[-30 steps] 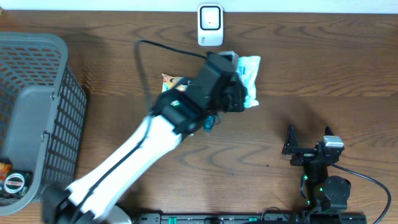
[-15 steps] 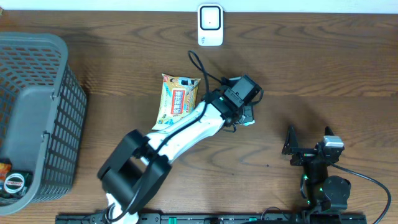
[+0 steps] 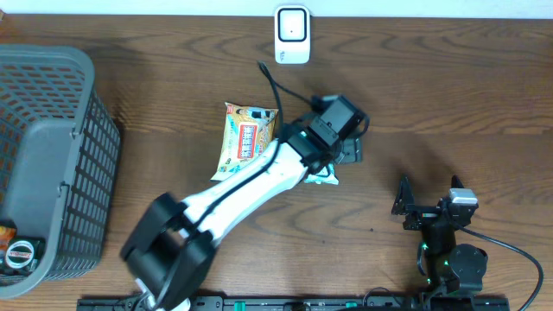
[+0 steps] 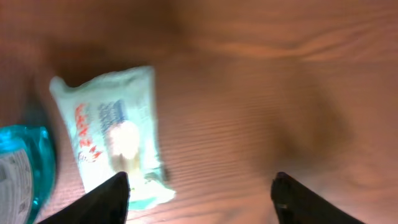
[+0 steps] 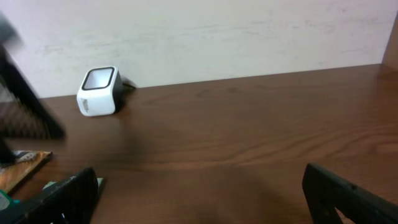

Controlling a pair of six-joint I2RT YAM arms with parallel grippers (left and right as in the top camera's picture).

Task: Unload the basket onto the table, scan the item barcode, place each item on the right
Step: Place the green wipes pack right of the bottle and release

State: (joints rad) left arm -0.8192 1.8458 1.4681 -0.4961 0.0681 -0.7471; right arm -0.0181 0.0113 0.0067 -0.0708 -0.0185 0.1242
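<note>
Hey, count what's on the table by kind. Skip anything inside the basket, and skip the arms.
Packets: 2 (yellow snack packet, white packet)
Teal container: 1, only partly in view
Scanner: 1
Basket: 1
Total: 5

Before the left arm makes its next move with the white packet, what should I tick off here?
1. Left gripper open and empty: ok.
2. White packet lying flat on the table, free of any grip: ok.
3. Packet centred between the open jaws: not ok, it sits off to one side.
4. Barcode face showing: cannot tell, the print is blurred.
5. Scanner standing unobstructed at the far edge: ok.
6. Right gripper open, away from the items: ok.
</note>
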